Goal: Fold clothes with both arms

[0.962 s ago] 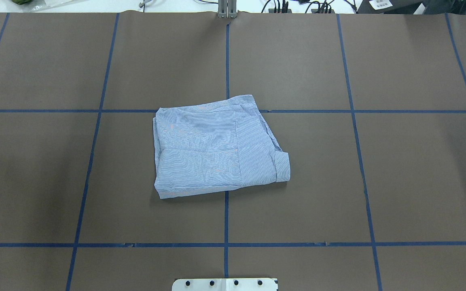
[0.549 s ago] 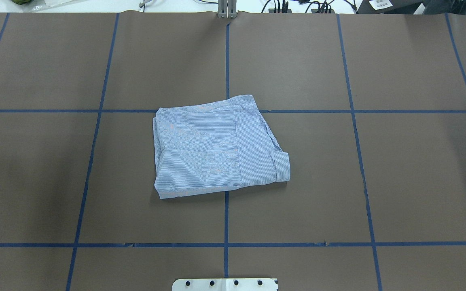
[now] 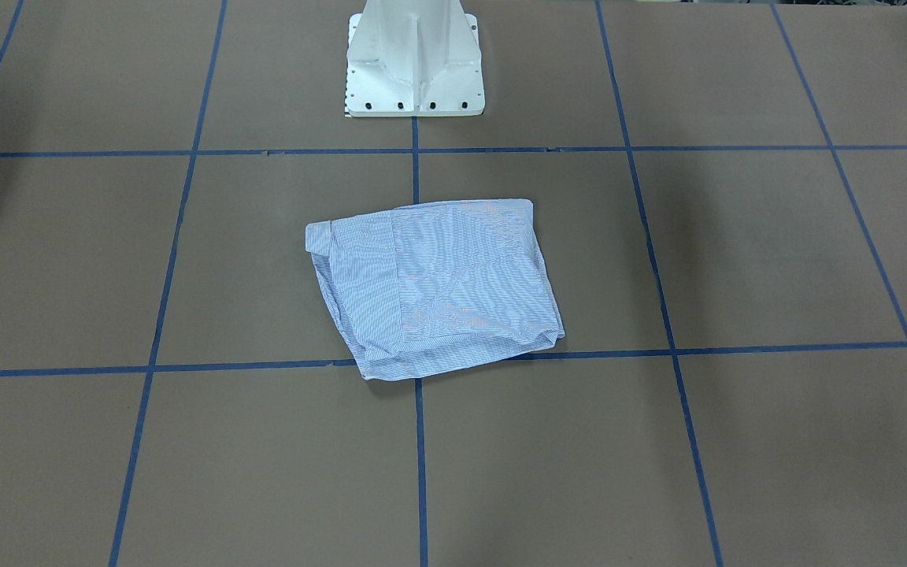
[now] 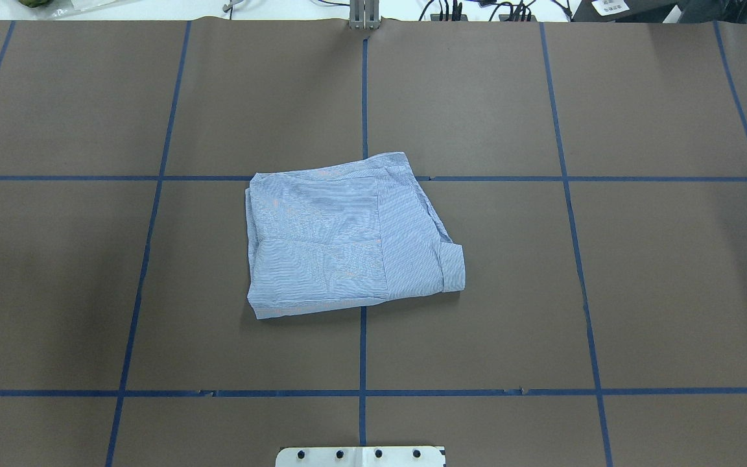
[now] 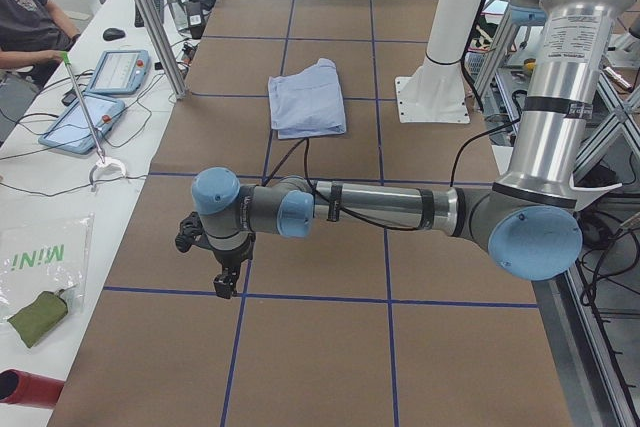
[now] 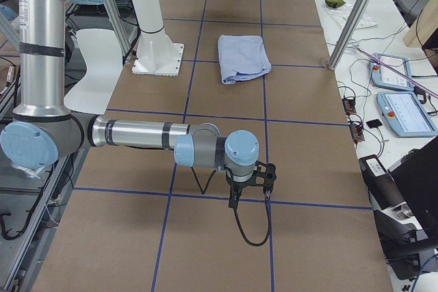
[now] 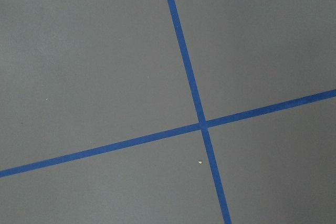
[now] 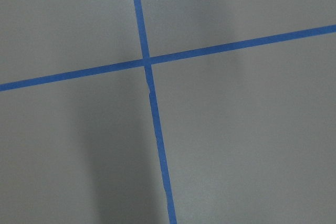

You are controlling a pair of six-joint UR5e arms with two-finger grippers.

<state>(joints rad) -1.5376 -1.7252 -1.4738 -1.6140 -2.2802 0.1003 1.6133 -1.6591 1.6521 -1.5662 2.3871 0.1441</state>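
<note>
Shirt [image 4: 347, 237]: light blue, fine white stripes, folded into a compact, roughly square packet lying flat. A narrower folded panel runs down the side toward my right, with a cuff sticking out at the near corner on that side. A few soft creases, edges slightly uneven.

It sits mid-table [image 4: 639, 292] on the brown covering, over a crossing of the blue tape lines [image 4: 362, 97], straight out in front of my white pedestal [image 3: 414, 63]. Nothing touches it.

My left gripper [image 5: 226, 282] hangs pointing down over bare covering near my left end of the table, well apart from the shirt. My right gripper [image 6: 248, 188] does likewise near my right end, also well apart. Both wrist views show only covering and a tape crossing, no fingers and no cloth. Both pincers are open. Neither is near the shirt.
</note>
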